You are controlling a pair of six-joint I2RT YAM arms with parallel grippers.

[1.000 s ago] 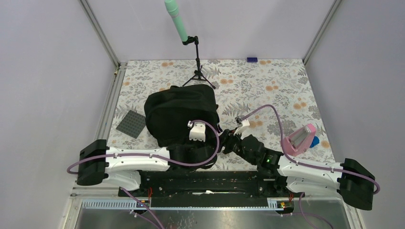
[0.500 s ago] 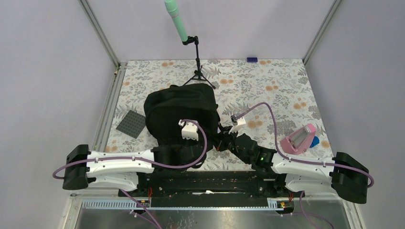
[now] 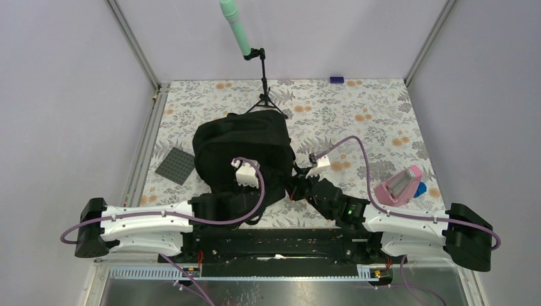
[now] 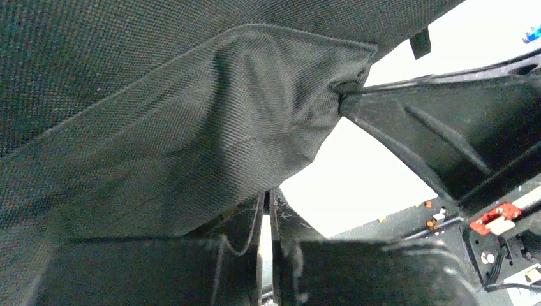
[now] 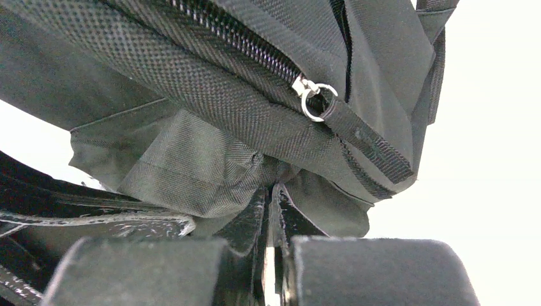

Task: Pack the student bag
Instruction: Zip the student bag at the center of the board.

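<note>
The student bag (image 3: 239,146), a big black fabric backpack, lies in the middle of the floral table. My left gripper (image 3: 247,193) is at its near edge, shut on a fold of the bag's woven fabric (image 4: 191,146); the fingertips (image 4: 281,213) meet under the cloth. My right gripper (image 3: 295,185) is at the bag's near right corner, shut on a bunched fold of the bag (image 5: 191,166). Just above that fold, in the right wrist view, runs a closed zipper with a silver ring pull (image 5: 312,102). The bag's inside is hidden.
A grey studded plate (image 3: 175,166) lies left of the bag. A pink case (image 3: 399,185) and a blue item (image 3: 420,189) sit at the right. A small tripod holding a green stick (image 3: 264,95) stands behind the bag. A small blue piece (image 3: 336,80) lies at the far edge.
My right gripper has closed on the bag's corner fabric. The left arm has shifted left, its wrist moving up and left while still gripping the bag.
</note>
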